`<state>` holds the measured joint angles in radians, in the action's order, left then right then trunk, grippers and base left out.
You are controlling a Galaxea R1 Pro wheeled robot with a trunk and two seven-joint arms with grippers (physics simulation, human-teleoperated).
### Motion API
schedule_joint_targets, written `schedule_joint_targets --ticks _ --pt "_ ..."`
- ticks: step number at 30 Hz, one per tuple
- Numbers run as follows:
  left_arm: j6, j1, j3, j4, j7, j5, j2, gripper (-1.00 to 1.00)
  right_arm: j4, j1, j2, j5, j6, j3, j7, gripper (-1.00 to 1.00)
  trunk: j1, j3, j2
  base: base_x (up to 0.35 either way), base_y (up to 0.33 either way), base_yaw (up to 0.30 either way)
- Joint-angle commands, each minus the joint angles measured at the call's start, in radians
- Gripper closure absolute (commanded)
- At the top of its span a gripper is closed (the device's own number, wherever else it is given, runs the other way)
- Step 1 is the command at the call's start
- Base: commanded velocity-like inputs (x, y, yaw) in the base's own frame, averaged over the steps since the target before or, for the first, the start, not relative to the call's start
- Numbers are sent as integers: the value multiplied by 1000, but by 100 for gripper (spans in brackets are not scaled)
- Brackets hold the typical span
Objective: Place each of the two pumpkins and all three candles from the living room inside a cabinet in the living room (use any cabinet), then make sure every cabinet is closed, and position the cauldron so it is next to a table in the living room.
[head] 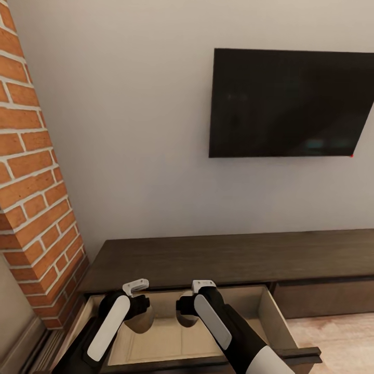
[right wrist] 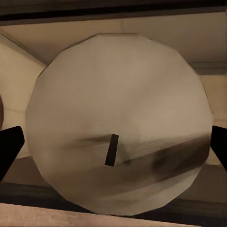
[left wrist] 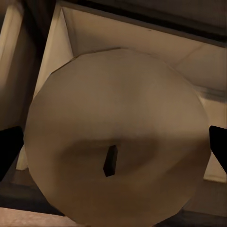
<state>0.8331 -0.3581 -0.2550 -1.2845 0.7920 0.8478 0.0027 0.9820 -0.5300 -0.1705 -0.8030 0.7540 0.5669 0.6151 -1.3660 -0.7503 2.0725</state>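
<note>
two candles are held over the open drawer (head: 270,317) of the cabinet (head: 228,257), the long low dark-brown unit under the wall tv (head: 288,104). the left candle (left wrist: 116,137) shows in the left wrist view as a pale, faceted round face with a short dark wick at its middle, and the drawer's light inner walls lie behind it. the right candle (right wrist: 118,123) looks much the same in the right wrist view, with darker streaks across its lower part.

in the head view each candle is only a rounded pale-brown patch, mostly hidden behind the arms. the left pincer (head: 136,307) is pinching the left candle, and the right pincer (head: 188,307) is pinching the right candle. the dark fingertips (left wrist: 9,151) are cut off at the edges of the wrist pictures, touching the candle's sides.

the drawer's pale floor is partly covered by the arms, and its front panel is cut by the lower frame edge. a brick column (head: 31,182) stands just beside the cabinet's left end.
</note>
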Motion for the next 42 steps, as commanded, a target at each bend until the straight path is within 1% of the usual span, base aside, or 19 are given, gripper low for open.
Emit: schedule_joint_targets --ticks 1,8,27,42 --pt "1 -1 -1 -1 10 9 0 100 1 -1 0 -10 1 2 12 100 0 -1 1 183 0 0" --pt "1 -1 -1 -1 10 9 0 100 0 -1 0 -10 1 2 12 100 0 -1 1 106 0 0" --pt "1 -1 -1 -1 10 8 0 100 -5 -1 0 -10 1 2 14 100 -73 -61 134 2 0 0" --pt "-6 -1 -1 16 9 8 0 100 -16 -1 0 -9 -1 2 14 100 -130 -108 239 0 0 0"
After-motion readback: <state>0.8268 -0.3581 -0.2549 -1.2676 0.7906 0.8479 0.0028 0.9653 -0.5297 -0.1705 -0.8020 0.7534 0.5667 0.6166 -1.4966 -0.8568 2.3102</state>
